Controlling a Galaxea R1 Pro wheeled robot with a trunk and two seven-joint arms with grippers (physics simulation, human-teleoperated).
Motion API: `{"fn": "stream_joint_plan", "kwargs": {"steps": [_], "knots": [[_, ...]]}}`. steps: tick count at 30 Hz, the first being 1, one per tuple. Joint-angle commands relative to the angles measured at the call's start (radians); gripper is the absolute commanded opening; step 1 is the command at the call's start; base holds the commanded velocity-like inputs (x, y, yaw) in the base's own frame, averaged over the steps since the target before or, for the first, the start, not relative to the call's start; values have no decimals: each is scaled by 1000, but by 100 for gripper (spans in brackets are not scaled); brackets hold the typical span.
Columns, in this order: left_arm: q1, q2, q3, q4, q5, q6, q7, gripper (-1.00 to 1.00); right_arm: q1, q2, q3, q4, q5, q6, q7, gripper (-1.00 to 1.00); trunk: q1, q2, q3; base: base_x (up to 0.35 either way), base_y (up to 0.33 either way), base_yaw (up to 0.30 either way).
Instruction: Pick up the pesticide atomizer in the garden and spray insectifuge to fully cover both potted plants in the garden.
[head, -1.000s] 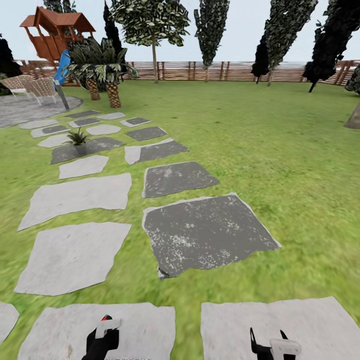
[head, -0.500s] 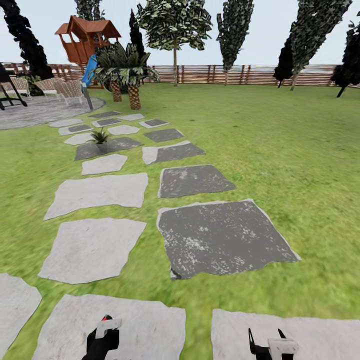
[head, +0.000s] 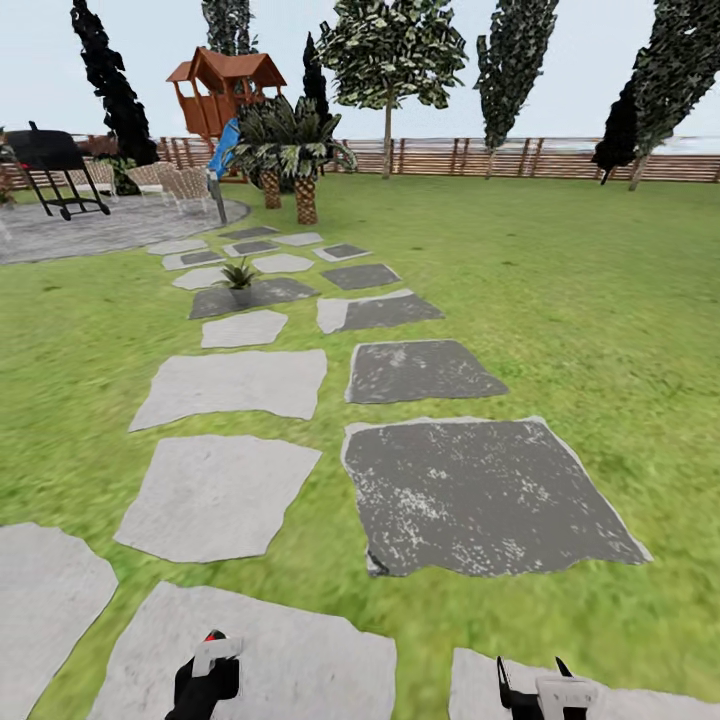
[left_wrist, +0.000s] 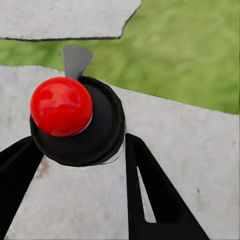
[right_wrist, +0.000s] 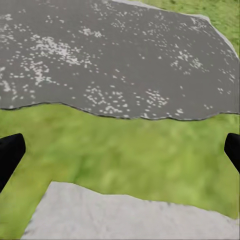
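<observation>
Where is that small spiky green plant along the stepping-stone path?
In the head view, the small spiky green plant sits far ahead on the left, on a dark grey stepping stone, short of the round grey paved patio.

View panned left — grill (head: 50, 152) now visible

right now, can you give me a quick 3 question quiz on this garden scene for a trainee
1. True or false: the right gripper is open, with nothing between its fingers.
2. The small spiky plant stands on: A) the lawn B) a dark stepping stone C) the patio.
3. Fill in: the left gripper is closed on a black object topped by a ___ ball.
Key: 1 true; 2 B; 3 red.
</observation>
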Motion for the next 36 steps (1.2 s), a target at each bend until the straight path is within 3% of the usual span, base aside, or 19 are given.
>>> {"fn": "stream_joint_plan", "kwargs": {"steps": [1, 17, 29, 36], "knots": [[-1, 0, -1, 1, 7, -3, 0, -100, 0, 0, 0, 0, 11, 0, -9, 100, 0, 0, 0, 271, 145, 210], [-1, -2, -1, 2, 7, -3, 0, -100, 0, 0, 0, 0, 11, 1, -9, 100, 0, 0, 18, 295, 143, 210], [-1, -2, -1, 2, 7, -3, 0, -100, 0, 1, 0, 0, 11, 1, -9, 100, 0, 0, 31, 333, 16, 204], [-1, -2, -1, 2, 7, -3, 0, -100, 0, 1, 0, -1, 11, 1, -9, 100, 0, 0, 32, 338, 0, 36]]}}
